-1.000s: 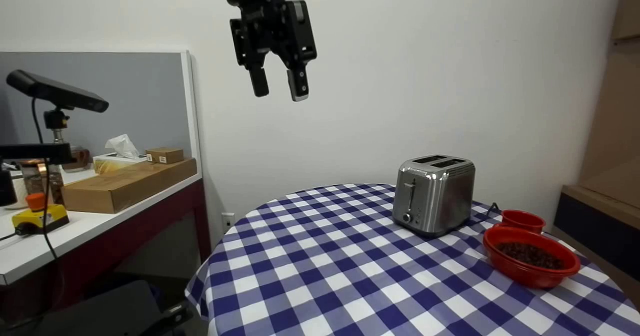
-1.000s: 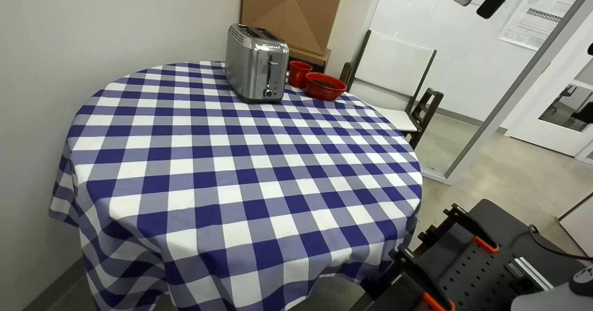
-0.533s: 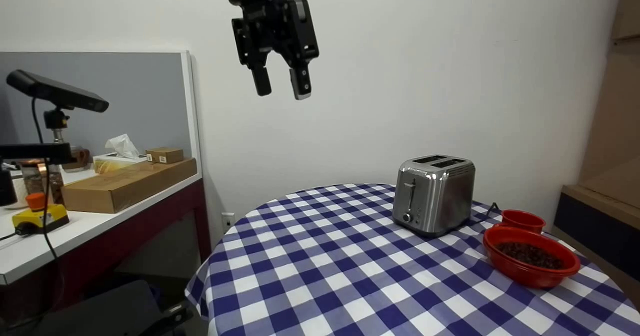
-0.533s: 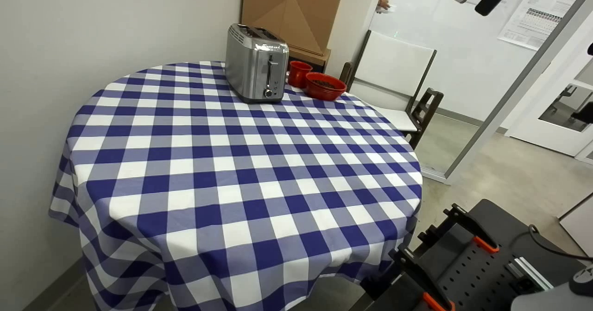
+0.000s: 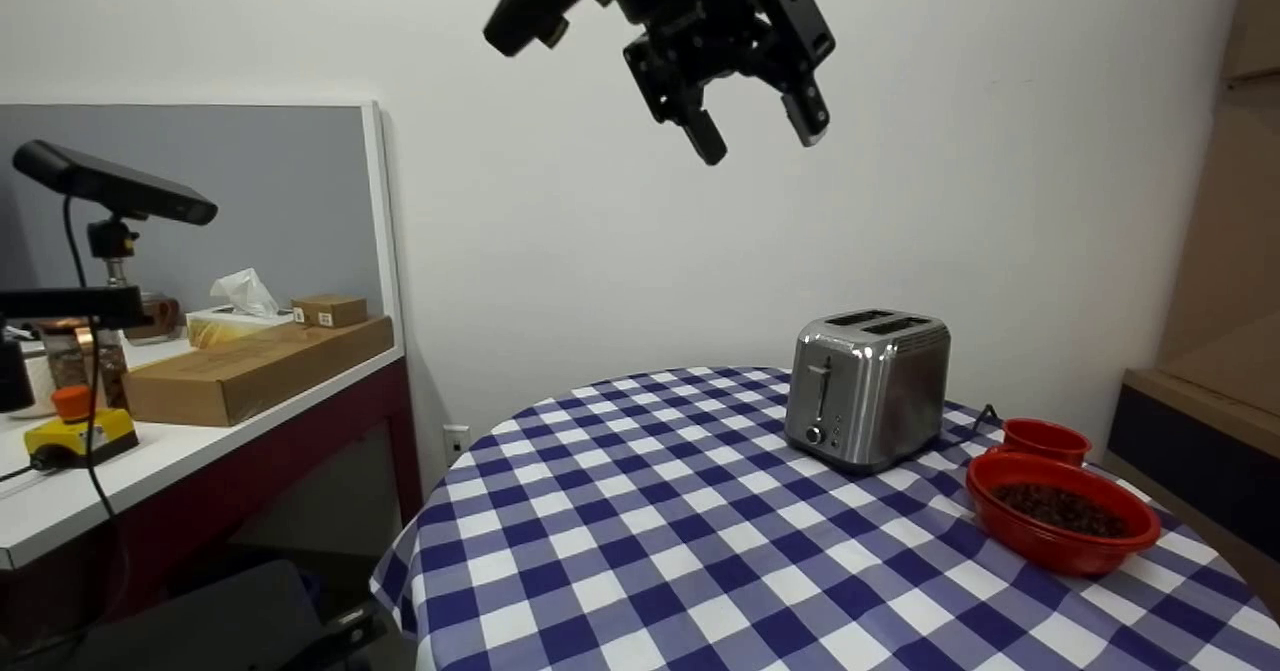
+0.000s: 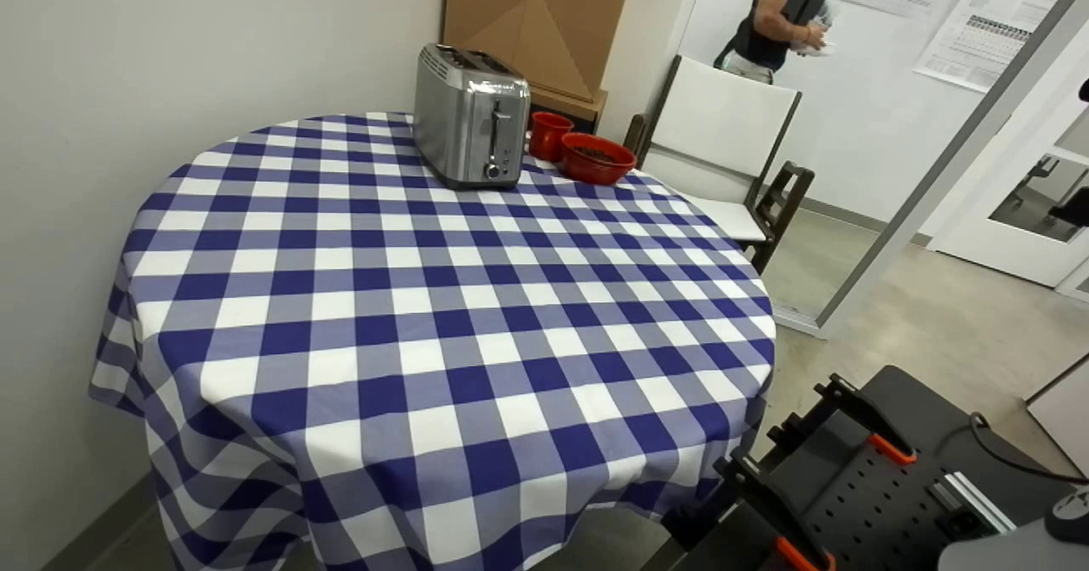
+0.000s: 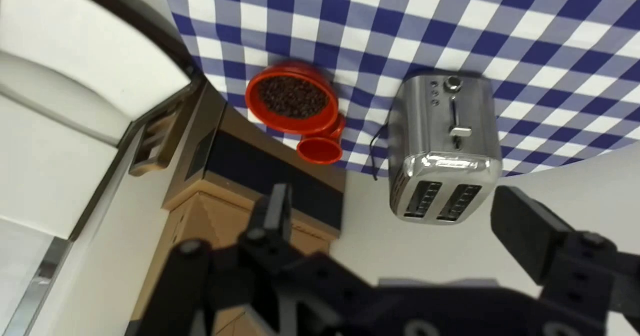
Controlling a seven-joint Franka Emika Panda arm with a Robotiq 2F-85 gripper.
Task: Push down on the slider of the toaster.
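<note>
The silver toaster [image 5: 870,391] stands upright on the table with the checked cloth, and also shows in an exterior view [image 6: 472,120] and the wrist view [image 7: 445,171]. Its slider [image 5: 820,371] is on the front end, near the top of its slot; it also shows in an exterior view [image 6: 502,117] and, upside down, in the wrist view [image 7: 460,131]. My gripper [image 5: 762,141] is open and empty, high above the table and tilted, apart from the toaster. In the wrist view the gripper's fingers [image 7: 392,203] stand wide apart.
A red bowl [image 5: 1060,551] with dark bits and a red cup [image 5: 1045,441] stand beside the toaster. A black cord [image 5: 985,414] lies behind it. A wall is close behind the table. A person [image 6: 770,22] stands behind the white chair [image 6: 723,128].
My gripper has moved right and slightly up in an exterior view, toward the toaster's side, and tilted. Its fingers have mostly left the other exterior picture. A person has come into view.
</note>
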